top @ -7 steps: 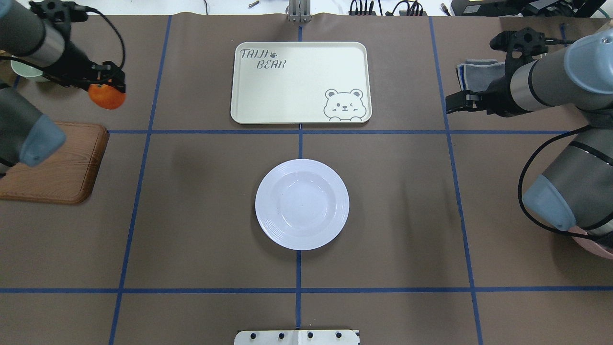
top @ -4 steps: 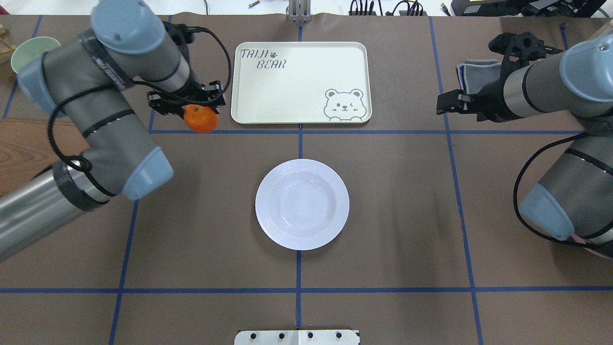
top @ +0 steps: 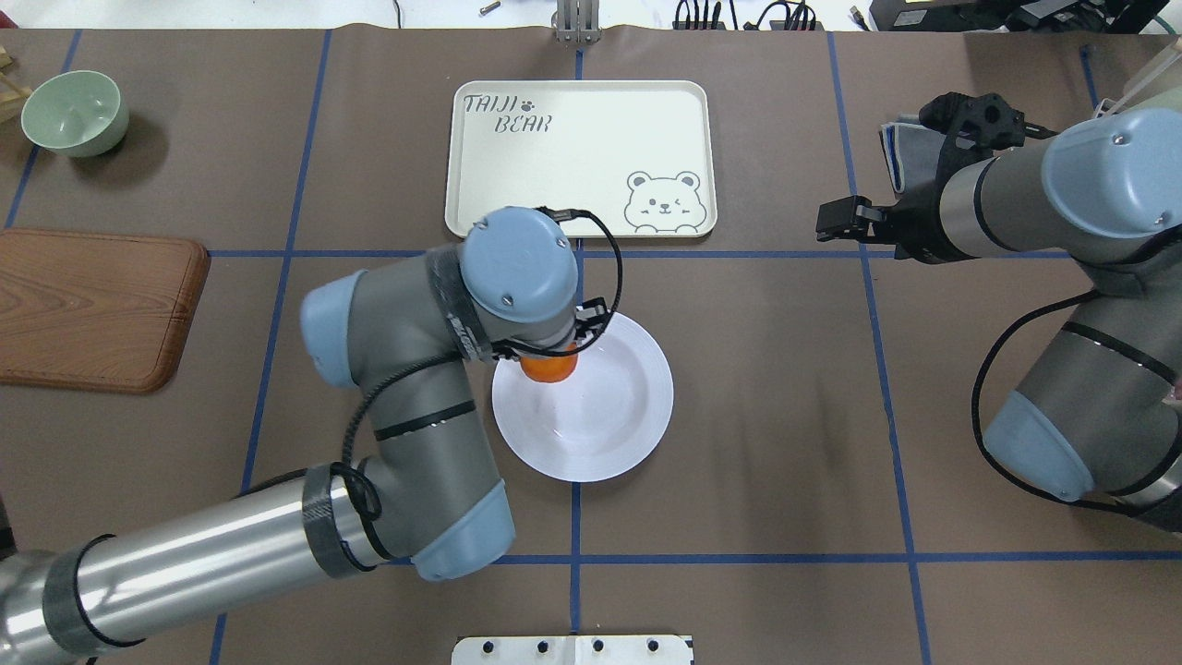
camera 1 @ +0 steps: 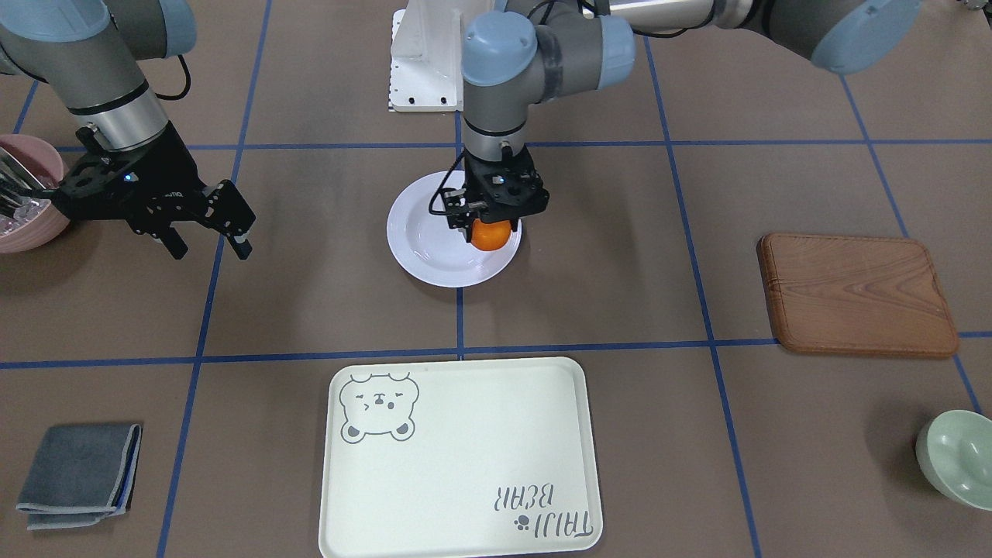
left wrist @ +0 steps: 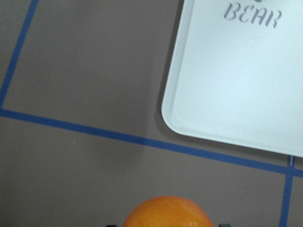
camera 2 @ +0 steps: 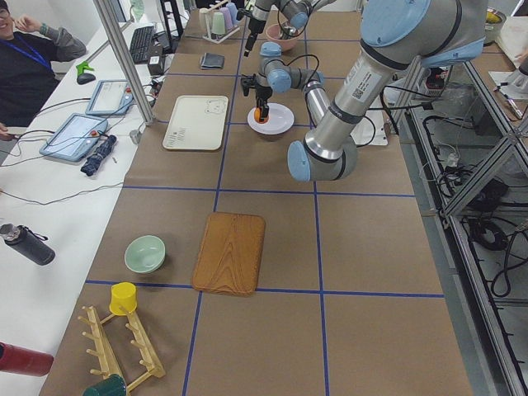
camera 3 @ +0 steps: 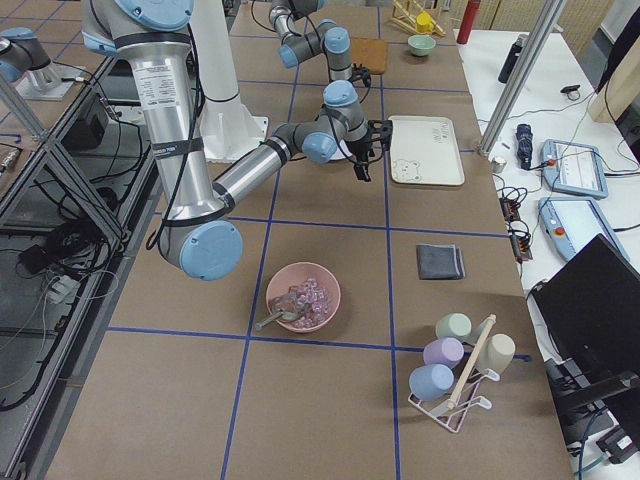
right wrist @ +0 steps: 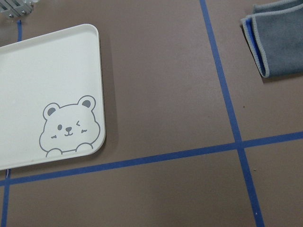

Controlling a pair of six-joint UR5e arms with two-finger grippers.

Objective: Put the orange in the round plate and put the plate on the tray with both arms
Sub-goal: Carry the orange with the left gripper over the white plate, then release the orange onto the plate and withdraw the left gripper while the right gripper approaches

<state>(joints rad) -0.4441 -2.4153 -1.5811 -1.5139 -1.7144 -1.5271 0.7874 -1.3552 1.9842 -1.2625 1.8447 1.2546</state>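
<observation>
The orange (camera 1: 492,235) is between the fingers of my left gripper (camera 1: 494,229), which is shut on it and points straight down. It sits over the left side of the white round plate (top: 614,402) as the overhead view shows it; whether it touches the plate I cannot tell. In the left wrist view the orange (left wrist: 168,213) fills the bottom edge, with a corner of the tray (left wrist: 241,85) beyond. The cream bear tray (top: 577,157) lies behind the plate with nothing on it. My right gripper (camera 1: 209,249) hangs open and holds nothing, off to the plate's right.
A wooden board (top: 92,309) and a pale green bowl (top: 74,111) lie at the left. A folded grey cloth (camera 1: 77,465) lies at the far right near the right arm. A pink bowl (camera 3: 303,295) with a utensil stands near the right arm's base.
My left arm has swung from the far left edge rightward and toward the robot, carrying the orange to over the plate. The right gripper has drifted slightly leftward.
</observation>
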